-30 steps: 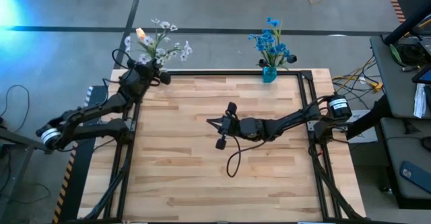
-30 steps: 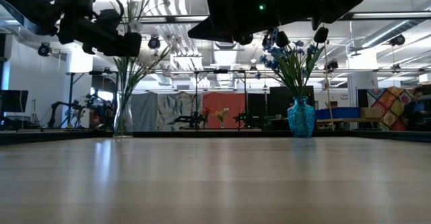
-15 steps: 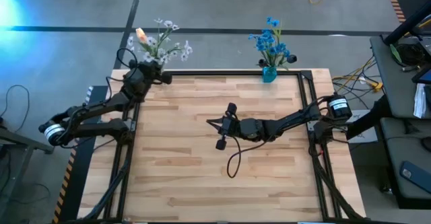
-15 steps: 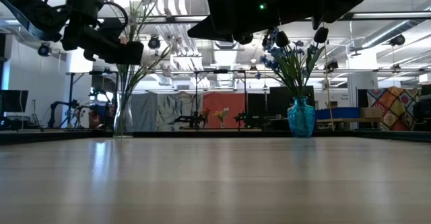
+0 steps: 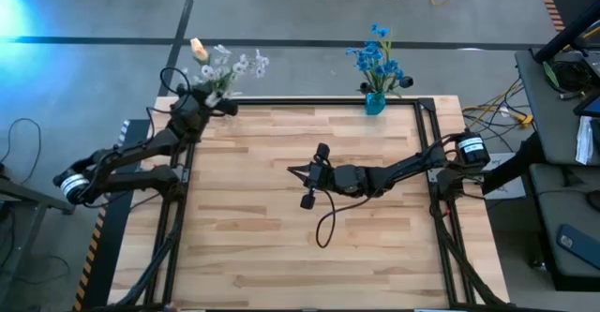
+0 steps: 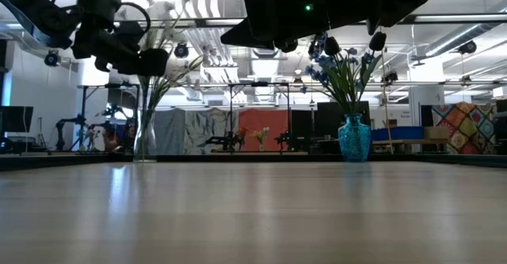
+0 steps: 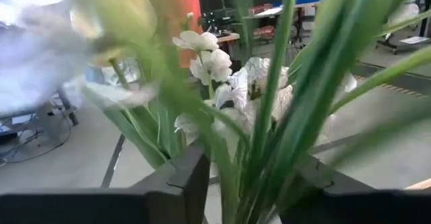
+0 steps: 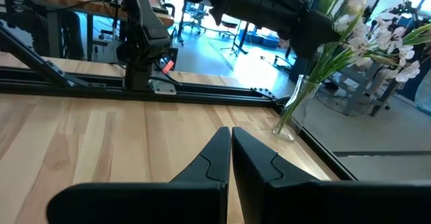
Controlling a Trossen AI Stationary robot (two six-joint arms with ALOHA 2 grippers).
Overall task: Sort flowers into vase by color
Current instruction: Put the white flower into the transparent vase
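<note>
left claw (fingers spread) straddles the white flowers' green stems above the clear vase.

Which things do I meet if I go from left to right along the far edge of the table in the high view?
left gripper at the stems, white flowers with one peach bud → blue flowers in the blue vase
</note>
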